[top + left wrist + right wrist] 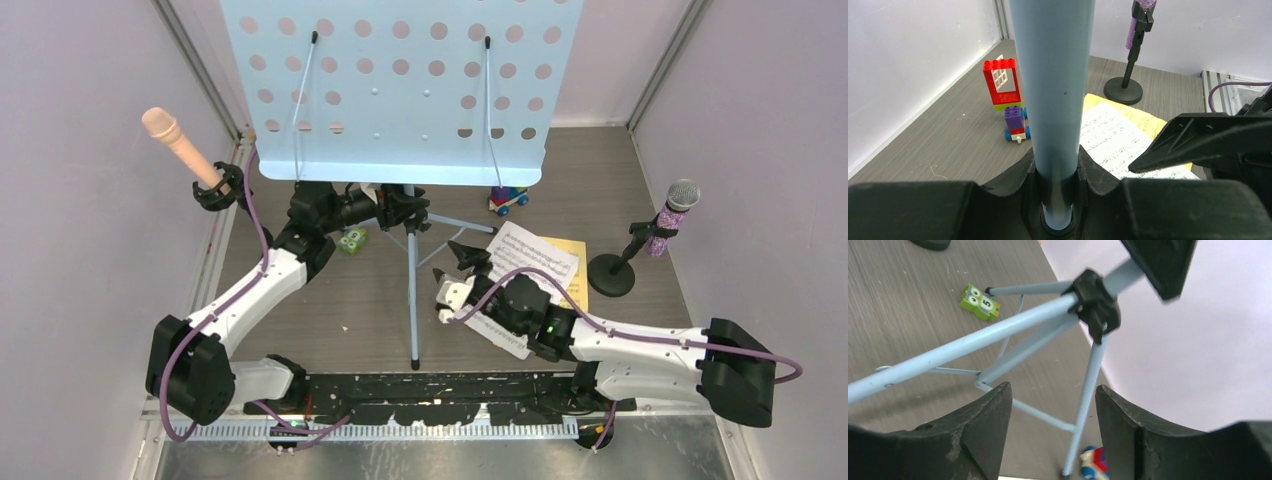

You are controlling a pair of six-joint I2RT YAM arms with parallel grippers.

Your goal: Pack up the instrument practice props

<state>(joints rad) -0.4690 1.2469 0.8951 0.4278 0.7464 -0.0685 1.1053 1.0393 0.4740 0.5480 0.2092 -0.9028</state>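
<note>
The pale-blue perforated music rack (400, 80) stands at the back on tripod legs (413, 300). My left gripper (402, 211) is shut on its pole (1053, 75), which sits between the jaws of the gripper (1057, 170) in the left wrist view. My right gripper (455, 268) is open and empty beside the legs (998, 335), with its own jaws (1053, 410) wide apart. White (535, 262) and yellow (576, 258) score sheets lie under the right arm. The peach microphone (175, 140) leans in a black holder (220, 190) at the left wall. The purple glitter microphone (672, 215) stands in its round-based holder (610, 275) at the right.
A colourful toy brick car (508, 200) sits behind the sheets, also seen with a red window brick (1002, 82) in the left wrist view. A small green block (352, 240) lies by the left arm. Purple walls close in on three sides.
</note>
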